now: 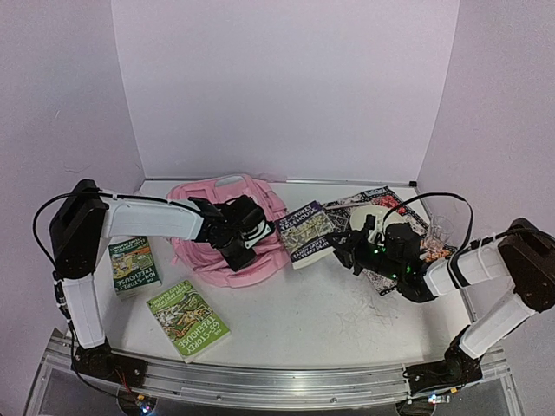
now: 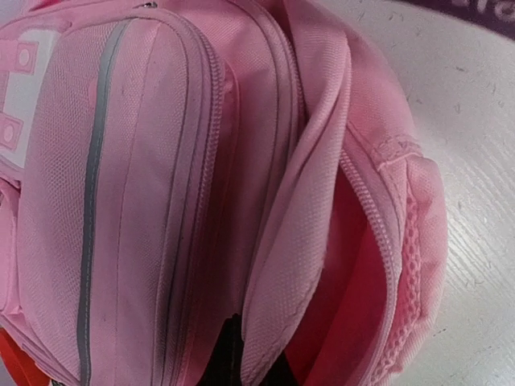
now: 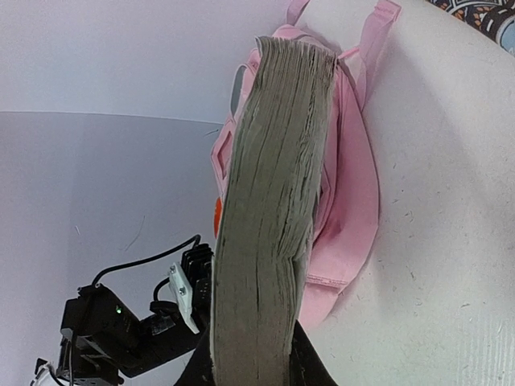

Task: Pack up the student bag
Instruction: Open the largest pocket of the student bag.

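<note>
A white table (image 1: 347,321) is walled in pale lilac, and the bag (image 1: 199,195) is laid toward its back, left of centre, with the front pockets up. The left gripper (image 1: 243,247) is set on top of the bag. Its jaws are closed together on what is taken to be a fold of fabric at the rim of the main opening, so the mouth is held agape. A book (image 1: 303,232) is clamped at one end in the right gripper (image 1: 340,247) and held just right of the bag, its long axis pointing away from the jaws toward the pink fabric. The mouth is therefore judged to lie ahead of the book, to the left of the right jaws, and the right arm is the nearer carrier.
</note>
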`<state>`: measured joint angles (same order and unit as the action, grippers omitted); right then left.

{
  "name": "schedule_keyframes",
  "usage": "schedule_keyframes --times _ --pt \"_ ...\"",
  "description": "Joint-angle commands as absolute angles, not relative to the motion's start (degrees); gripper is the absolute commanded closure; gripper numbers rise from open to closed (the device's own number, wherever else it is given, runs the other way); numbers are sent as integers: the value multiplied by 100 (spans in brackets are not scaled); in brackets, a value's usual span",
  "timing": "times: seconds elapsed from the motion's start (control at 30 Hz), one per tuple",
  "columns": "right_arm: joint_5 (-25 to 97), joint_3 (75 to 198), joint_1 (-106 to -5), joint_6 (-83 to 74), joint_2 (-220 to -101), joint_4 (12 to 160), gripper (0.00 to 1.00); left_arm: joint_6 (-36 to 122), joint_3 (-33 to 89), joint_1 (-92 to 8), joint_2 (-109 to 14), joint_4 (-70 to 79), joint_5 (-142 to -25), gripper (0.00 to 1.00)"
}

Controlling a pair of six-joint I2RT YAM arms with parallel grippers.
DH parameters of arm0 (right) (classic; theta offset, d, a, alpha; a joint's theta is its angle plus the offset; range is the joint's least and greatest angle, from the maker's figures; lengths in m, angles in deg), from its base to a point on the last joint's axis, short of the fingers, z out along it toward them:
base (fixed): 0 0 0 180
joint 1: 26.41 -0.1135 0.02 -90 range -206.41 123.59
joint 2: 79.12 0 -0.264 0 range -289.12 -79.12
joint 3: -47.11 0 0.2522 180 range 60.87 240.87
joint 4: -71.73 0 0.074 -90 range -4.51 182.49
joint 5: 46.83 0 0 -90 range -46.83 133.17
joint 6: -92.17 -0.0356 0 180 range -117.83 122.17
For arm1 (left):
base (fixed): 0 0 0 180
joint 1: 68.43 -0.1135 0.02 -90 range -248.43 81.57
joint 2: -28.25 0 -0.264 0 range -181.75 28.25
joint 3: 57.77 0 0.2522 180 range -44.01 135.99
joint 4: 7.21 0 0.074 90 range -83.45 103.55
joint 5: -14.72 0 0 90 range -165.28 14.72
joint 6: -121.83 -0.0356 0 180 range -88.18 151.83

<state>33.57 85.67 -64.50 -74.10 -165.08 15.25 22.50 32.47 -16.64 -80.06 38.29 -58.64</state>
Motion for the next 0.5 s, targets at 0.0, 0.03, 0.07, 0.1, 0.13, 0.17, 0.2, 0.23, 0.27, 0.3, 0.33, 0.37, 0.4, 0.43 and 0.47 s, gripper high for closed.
schedule_keyframes --times 0.0,0.03,0.07,0.1,0.13,0.17,0.2,0.23,0.27,0.3,0.33,0.37,0.4,0.43,0.47 --pt "3251 8554 -6421 -7385 -16042 -1348 100 2463 3953 -1640 -7544 3841 -5706 100" --pt "3261 8527 -6421 -7385 -15982 -1339 100 2535 4050 -1640 -7532 3862 -5599 100" --pt "3267 8504 -6423 -7393 -15927 -1320 100 2613 4170 -1636 -7529 3898 -5460 100" --pt "3265 8475 -6425 -7390 -15851 -1295 100 2683 4269 -1637 -7533 3931 -5340 100" --pt "3260 8445 -6426 -7386 -15770 -1266 100 2747 4386 -1642 -7539 3961 -5199 100" --pt "3267 8408 -6423 -7383 -15657 -1222 100 2793 4517 -1647 -7551 3989 -5027 100" --pt "3286 8360 -6422 -7379 -15526 -1171 100 2831 4629 -1650 -7568 4017 -4879 100" --pt "3308 8295 -6422 -7371 -15393 -1112 100 2859 4750 -1655 -7591 4048 -4747 100" --pt "3349 8243 -6426 -7352 -15262 -1011 100 2867 4859 -1658 -7624 4085 -4648 100" --pt "3370 8178 -6423 -7306 -15067 -864 100 2880 4997 -1672 -7662 4109 -4531 100" --pt "3387 8130 -6424 -7252 -14888 -643 100 2898 5118 -1686 -7691 4123 -4432 100" --pt "3401 8099 -6422 -7179 -14687 -335 100 2930 5245 -1710 -7724 4141 -4377 100" --pt "3406 8085 -6421 -7099 -14507 -51 100 2957 5377 -1741 -7749 4159 -4374 100" --pt "3400 8095 -6421 -7019 -14325 292 100 2972 5517 -1752 -7773 4171 -4373 100" --pt "3384 8122 -6423 -6929 -14132 672 100 2981 5675 -1754 -7793 4178 -4380 100"
